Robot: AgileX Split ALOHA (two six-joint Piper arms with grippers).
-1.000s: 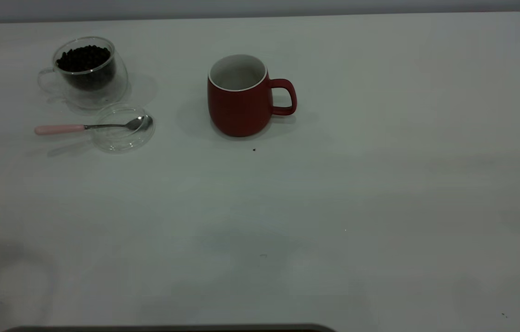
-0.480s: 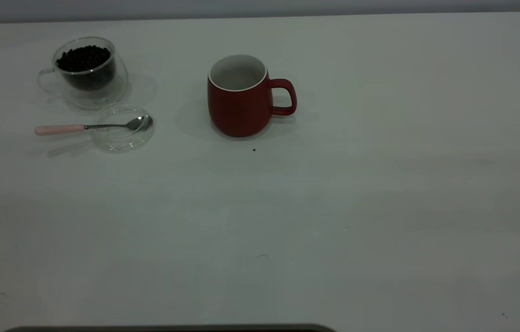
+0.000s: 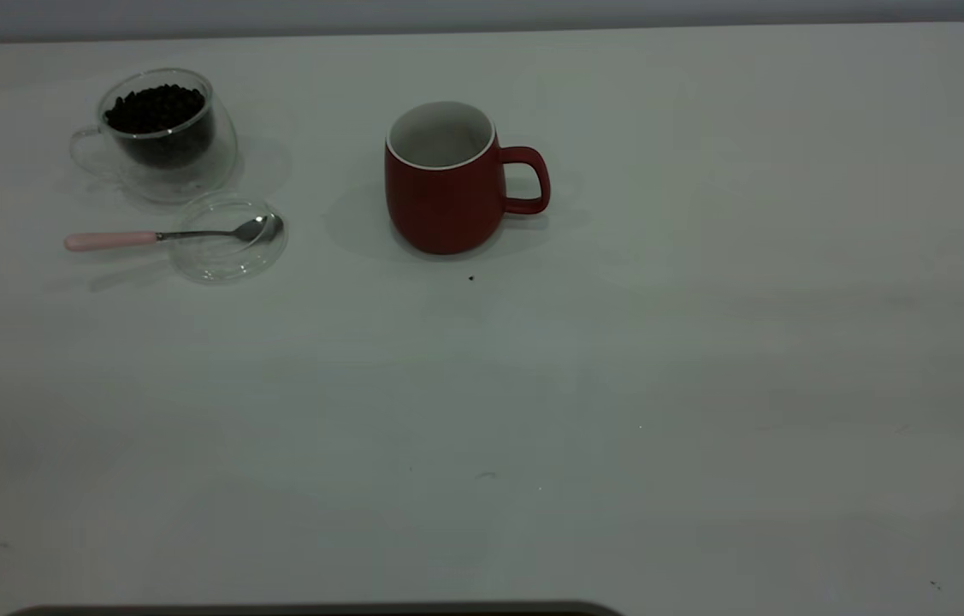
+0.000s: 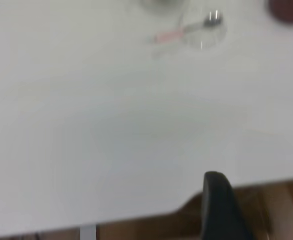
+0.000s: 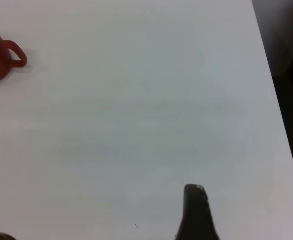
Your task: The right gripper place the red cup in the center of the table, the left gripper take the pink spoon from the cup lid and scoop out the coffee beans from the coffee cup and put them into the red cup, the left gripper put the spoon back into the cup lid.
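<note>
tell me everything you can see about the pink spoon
The pink spoon is a small teaspoon with a pale pink handle and a shiny metal neck and bowl. It lies nearly flat, its bowl resting in the clear cup lid, its handle sticking out past the lid's rim toward the table's left edge and casting a shadow on the table. It sits just in front of the coffee cup. No claw touches it.

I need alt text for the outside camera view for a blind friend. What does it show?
A white table holds a red cup near the middle. To its left stand a coffee cup of coffee beans and a cup lid with a pink spoon resting in it. No robot arm shows.
</note>
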